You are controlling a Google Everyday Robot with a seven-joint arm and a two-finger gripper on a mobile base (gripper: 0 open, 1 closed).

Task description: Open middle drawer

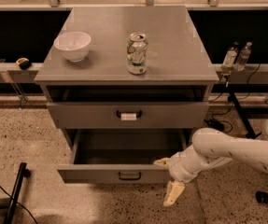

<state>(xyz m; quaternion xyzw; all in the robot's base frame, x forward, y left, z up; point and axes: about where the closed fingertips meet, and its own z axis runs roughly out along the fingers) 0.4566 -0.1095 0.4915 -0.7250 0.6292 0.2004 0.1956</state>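
The middle drawer [101,174] is pulled out from the grey cabinet, showing its deep grey interior [129,148]. Its small dark loop handle [130,175] is on the wide flat front. My gripper [168,178] is at the right end of that drawer front, to the right of the handle. It is open and holds nothing, with one cream finger [161,162] by the front's top edge and the other [173,193] hanging below it. The drawer above [87,115] has a white tag on its handle [129,115].
A white bowl [73,45] and a drink can [137,53] stand on the cabinet top [180,50]. Two small bottles [235,56] sit on a ledge to the right. A dark stand leg [16,190] lies on the floor at the left, and cables [217,122] lie at the right.
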